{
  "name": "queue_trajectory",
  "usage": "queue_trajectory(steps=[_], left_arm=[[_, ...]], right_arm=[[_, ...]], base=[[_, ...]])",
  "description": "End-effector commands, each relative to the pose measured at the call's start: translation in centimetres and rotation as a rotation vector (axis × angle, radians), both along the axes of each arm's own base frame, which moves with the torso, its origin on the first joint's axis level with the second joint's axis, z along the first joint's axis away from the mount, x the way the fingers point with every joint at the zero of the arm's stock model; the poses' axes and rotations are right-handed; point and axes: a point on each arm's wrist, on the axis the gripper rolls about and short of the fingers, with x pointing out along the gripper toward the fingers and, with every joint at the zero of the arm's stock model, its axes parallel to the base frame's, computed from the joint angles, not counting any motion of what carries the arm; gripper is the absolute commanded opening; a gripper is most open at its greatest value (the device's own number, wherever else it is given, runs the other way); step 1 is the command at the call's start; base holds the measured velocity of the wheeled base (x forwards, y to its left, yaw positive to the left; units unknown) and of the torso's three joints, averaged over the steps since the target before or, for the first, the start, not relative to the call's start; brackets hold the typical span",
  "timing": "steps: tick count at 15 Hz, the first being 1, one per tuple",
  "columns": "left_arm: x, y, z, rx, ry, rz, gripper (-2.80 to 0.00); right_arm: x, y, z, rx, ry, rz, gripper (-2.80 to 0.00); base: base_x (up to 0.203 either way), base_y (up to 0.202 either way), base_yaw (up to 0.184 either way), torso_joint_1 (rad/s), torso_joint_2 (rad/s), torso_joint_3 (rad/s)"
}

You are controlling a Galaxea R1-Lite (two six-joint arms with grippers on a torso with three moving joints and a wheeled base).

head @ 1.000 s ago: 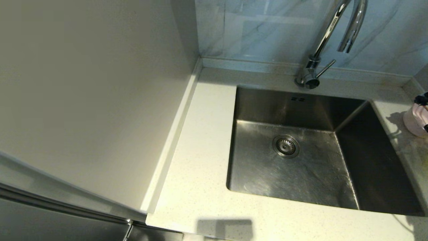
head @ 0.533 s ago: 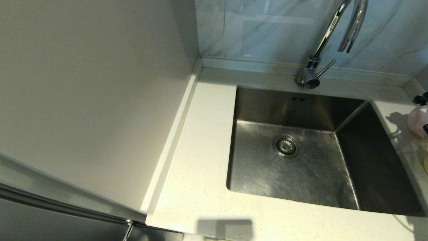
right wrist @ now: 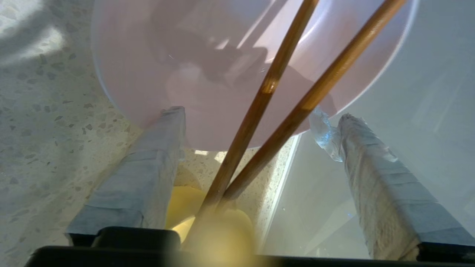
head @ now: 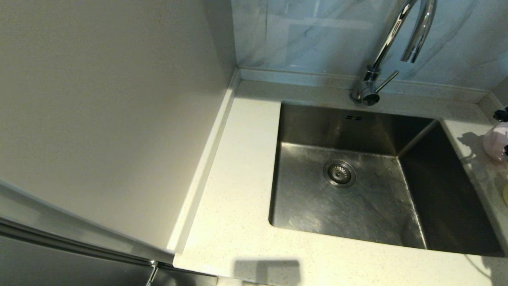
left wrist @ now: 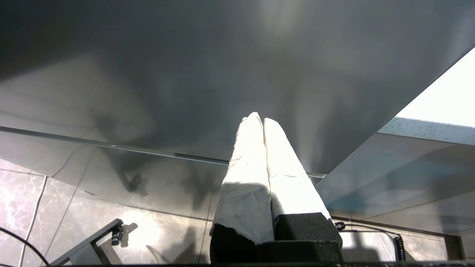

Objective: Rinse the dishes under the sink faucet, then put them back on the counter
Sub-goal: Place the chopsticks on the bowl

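Observation:
The pale pink bowl (head: 494, 141) sits on the counter (head: 238, 178) right of the sink (head: 357, 206), at the head view's right edge. My right gripper (right wrist: 259, 115) is open, its taped fingers either side of the pink bowl's (right wrist: 193, 74) near rim. The brown chopsticks (right wrist: 319, 92) run between the fingers, from the yellow-green bowl (right wrist: 182, 204) up over the pink one. Only a sliver of the yellow-green bowl (head: 506, 196) shows in the head view. The chrome faucet (head: 391, 35) stands behind the dry sink. My left gripper (left wrist: 259, 120) is shut and parked low.
A plain grey wall panel (head: 119, 119) borders the counter on the left. The drain strainer (head: 339, 173) lies in the sink floor, and the faucet lever (head: 387, 80) points right. Around the left gripper are a dark cabinet front (left wrist: 185, 74) and floor tiles.
The pink bowl and the right gripper's black parts have shifted slightly right, toward the head view's edge. A sliver of the yellow-green bowl has come into view. Sink and faucet are unchanged.

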Motion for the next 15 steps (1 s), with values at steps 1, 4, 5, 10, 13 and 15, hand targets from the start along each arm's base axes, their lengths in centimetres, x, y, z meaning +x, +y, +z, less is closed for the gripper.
queue_trajectory(steps=[1,4,5,10,13,15], left_arm=[[0.0,0.0,0.0,-0.001,-0.004,0.000,-2.80],[0.0,0.0,0.0,-0.001,-0.004,0.000,-2.80],[0.0,0.0,0.0,-0.001,-0.004,0.000,-2.80],[0.0,0.0,0.0,-0.001,-0.004,0.000,-2.80],[0.0,0.0,0.0,-0.001,-0.004,0.000,-2.80],[0.0,0.0,0.0,-0.001,-0.004,0.000,-2.80]], right_arm=[[-0.2,0.1,0.3,-0.006,-0.002,0.001,0.00],[-0.3,0.2,0.3,-0.004,0.002,0.003,0.00],[-0.4,0.2,0.2,-0.002,0.005,0.003,0.00],[-0.7,0.5,-0.1,0.010,0.019,0.009,0.00],[-1.3,0.8,-1.0,0.033,0.050,0.012,0.00],[-1.8,1.2,-1.6,0.052,0.068,0.023,0.00]], base=[[0.000,0.000,0.000,0.000,0.00,0.000],[0.000,0.000,0.000,0.000,0.00,0.000],[0.000,0.000,0.000,0.000,0.00,0.000],[0.000,0.000,0.000,0.000,0.00,0.000],[0.000,0.000,0.000,0.000,0.00,0.000],[0.000,0.000,0.000,0.000,0.00,0.000]])
